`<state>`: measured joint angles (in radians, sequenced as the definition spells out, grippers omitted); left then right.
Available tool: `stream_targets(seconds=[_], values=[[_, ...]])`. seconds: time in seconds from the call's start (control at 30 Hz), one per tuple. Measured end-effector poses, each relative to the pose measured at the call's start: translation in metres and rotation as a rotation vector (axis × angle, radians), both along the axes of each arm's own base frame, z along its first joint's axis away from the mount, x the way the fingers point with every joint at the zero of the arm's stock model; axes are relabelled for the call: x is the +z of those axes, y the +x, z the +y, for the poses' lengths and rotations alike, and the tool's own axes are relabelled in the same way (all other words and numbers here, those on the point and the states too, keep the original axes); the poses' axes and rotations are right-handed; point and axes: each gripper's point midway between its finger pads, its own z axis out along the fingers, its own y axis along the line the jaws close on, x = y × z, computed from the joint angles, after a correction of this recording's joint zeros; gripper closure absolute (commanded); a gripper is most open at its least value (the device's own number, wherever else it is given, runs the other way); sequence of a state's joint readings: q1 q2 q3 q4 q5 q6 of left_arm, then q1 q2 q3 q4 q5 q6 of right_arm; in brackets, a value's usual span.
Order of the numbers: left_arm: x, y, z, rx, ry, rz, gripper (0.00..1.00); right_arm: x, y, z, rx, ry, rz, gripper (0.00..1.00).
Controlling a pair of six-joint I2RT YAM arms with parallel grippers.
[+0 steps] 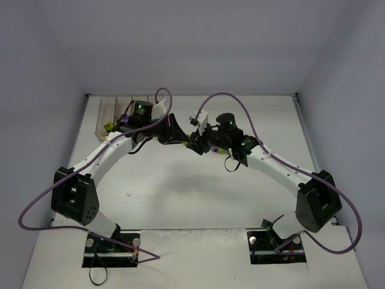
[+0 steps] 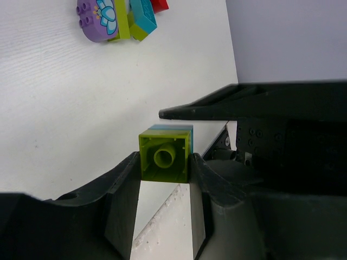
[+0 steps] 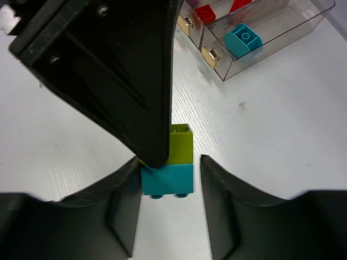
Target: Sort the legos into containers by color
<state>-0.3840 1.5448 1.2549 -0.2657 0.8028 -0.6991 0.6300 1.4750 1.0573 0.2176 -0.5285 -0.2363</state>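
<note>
A lime green brick (image 2: 164, 157) stacked with a teal-blue brick (image 3: 168, 179) is held off the table between both grippers. My left gripper (image 2: 164, 162) is shut on the lime half; it also shows in the top view (image 1: 178, 131). My right gripper (image 3: 169, 173) stands open around the teal half: its left jaw touches the brick, its right jaw is apart from it. In the top view the right gripper (image 1: 195, 144) meets the left at mid-table and the brick's lime part shows between them. The clear containers (image 3: 282, 32) hold a teal brick (image 3: 243, 38) and red bricks (image 3: 206, 12).
Loose legos lie on the table in the left wrist view: a purple piece (image 2: 95, 19), a teal one (image 2: 142, 13) and a red one (image 2: 159, 4). The containers (image 1: 108, 114) sit at the table's far left, by the left arm's wrist. Grey walls enclose the table.
</note>
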Motion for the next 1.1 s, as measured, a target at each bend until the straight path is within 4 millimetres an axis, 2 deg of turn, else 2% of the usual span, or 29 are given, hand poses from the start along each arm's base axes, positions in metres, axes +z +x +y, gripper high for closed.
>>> stream_targets(seconds=[0.1,0.13,0.33,0.63,0.83,0.93,0.97,1.03,1.1], values=[[0.0017,0.0021,-0.0004,0.000,0.002,-0.005,0.95,0.0004,-0.0001,0.0004,0.002,0.002,-0.001,0.78],[0.0021,0.0022,-0.0007,-0.002,0.002,-0.005,0.95,0.0010,0.0001,0.0007,0.003,0.004,-0.003,0.78],[0.0034,0.0049,0.0004,-0.001,0.002,0.001,0.95,0.0018,0.0008,0.0008,0.002,0.005,-0.007,0.58],[0.0071,0.0103,0.0015,0.005,0.000,-0.003,0.96,0.0015,0.0018,-0.0002,0.001,0.001,-0.013,0.58],[0.0063,0.0089,0.0017,0.001,0.002,0.001,0.96,0.0013,0.0028,-0.0009,0.000,-0.005,-0.022,0.71],[0.0063,0.0088,0.0017,-0.001,0.003,-0.001,0.96,0.0012,0.0029,-0.0010,0.001,-0.006,-0.023,0.82],[0.0064,0.0087,0.0017,-0.001,0.003,-0.001,0.95,0.0012,0.0028,-0.0010,0.001,-0.006,-0.023,0.92],[0.0063,0.0090,0.0020,-0.001,0.003,-0.001,0.96,0.0012,0.0030,-0.0011,0.001,-0.006,-0.023,1.00],[0.0066,0.0092,0.0027,-0.001,0.004,-0.001,0.96,0.0013,0.0032,-0.0012,0.001,-0.006,-0.025,1.00]])
